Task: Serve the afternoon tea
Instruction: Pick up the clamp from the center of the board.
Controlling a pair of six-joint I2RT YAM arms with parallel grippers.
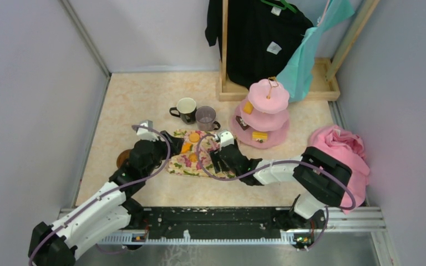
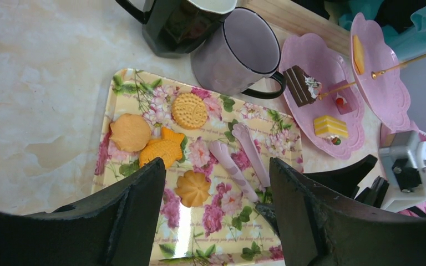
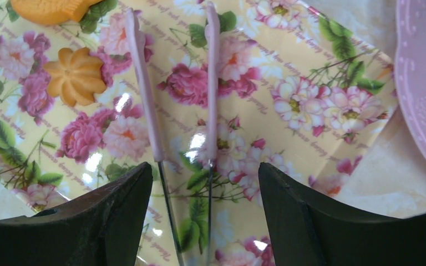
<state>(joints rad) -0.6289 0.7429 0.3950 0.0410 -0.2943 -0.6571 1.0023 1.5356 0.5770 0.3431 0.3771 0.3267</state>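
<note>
The left claw hangs spread wide over the far-left part of the flower-patterned tray, with nothing pinched between its fingers. The right claw is spread too, over the tray's right half, and grips nothing. Two pink-handled utensils lie side by side on the tray beneath it, their thin metal ends running into the gap between its fingers — whether those fingers touch the tray cannot be told.

Take the tray as the dial in the top view. On its left half lie four snacks: a dotted round biscuit, a plain round biscuit, an orange fish-shaped biscuit up against the plain one, and a flower-shaped cookie.

The black mug and the smoky translucent mug stand close together at twelve o'clock, just beyond the tray's far edge. At two o'clock, near the tray's far right corner, stands the pink three-tier stand. It carries a brown cake slice and a yellow layered piece on the lowest tier, and an orange piece higher up.

At nine o'clock a round brown coaster shows from under the left arm, partly hidden by it. A crumpled pink cloth lies at three o'clock, well apart from the tray. At one o'clock, behind the stand, a wooden rack holds a black shirt and a teal garment.
</note>
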